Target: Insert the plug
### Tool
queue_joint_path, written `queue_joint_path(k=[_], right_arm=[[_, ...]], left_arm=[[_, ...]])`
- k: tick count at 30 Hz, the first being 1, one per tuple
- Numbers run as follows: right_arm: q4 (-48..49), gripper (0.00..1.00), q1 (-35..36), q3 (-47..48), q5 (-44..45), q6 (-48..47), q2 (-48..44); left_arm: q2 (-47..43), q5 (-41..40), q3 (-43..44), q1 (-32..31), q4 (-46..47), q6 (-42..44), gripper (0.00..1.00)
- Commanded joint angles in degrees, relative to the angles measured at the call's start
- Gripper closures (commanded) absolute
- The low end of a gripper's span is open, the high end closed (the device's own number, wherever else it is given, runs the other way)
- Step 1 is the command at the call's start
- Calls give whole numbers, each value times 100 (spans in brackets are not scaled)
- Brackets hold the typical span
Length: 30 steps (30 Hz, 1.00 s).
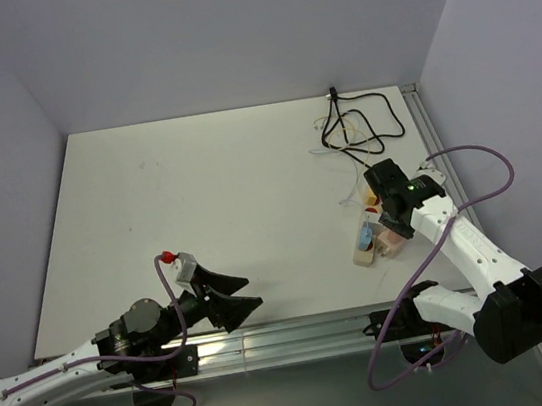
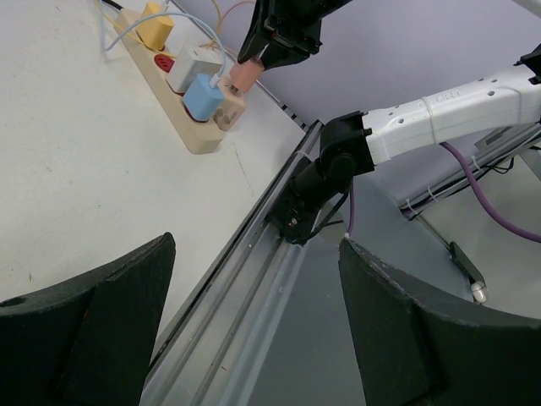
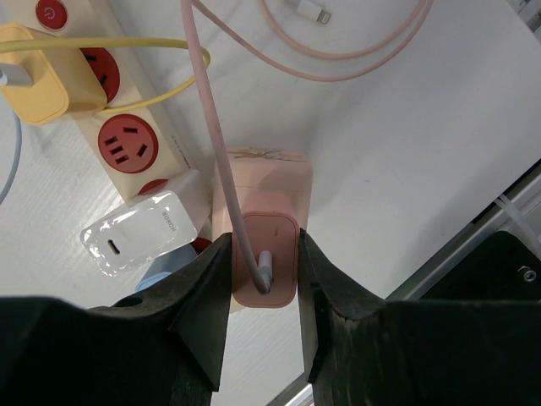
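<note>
Right wrist: pink plug (image 3: 269, 193), judged light, rigid, smooth, is clamped at its sides by right gripper (image 3: 263, 244).

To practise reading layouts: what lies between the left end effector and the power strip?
Top external view: only bare table separates left end effector and power strip.

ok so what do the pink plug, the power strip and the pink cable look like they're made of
pink plug: hard moulded plastic with a satin finish, going by its smooth rounded edges and soft sheen.
power strip: rigid cream plastic, fairly matte; the red socket faces look like plastic too.
pink cable: flexible rubbery sheath, since it curves loosely; the exact material is unclear.
</note>
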Motion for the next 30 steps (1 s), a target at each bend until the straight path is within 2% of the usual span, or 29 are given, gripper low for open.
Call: queue_joint_path(k=[1, 10, 20, 30], right_arm=[[-264, 100, 49, -151, -76, 238, -43], [-511, 100, 49, -169, 109, 361, -96], [-265, 100, 93, -458, 73, 615, -26], [-379, 100, 971, -881, 188, 1600, -52]], left_arm=[[51, -53, 64, -13, 159, 62, 16], [139, -1, 64, -22, 255, 53, 16], [42, -27, 46, -22, 141, 53, 16], [-160, -106, 20, -22, 9, 36, 16]])
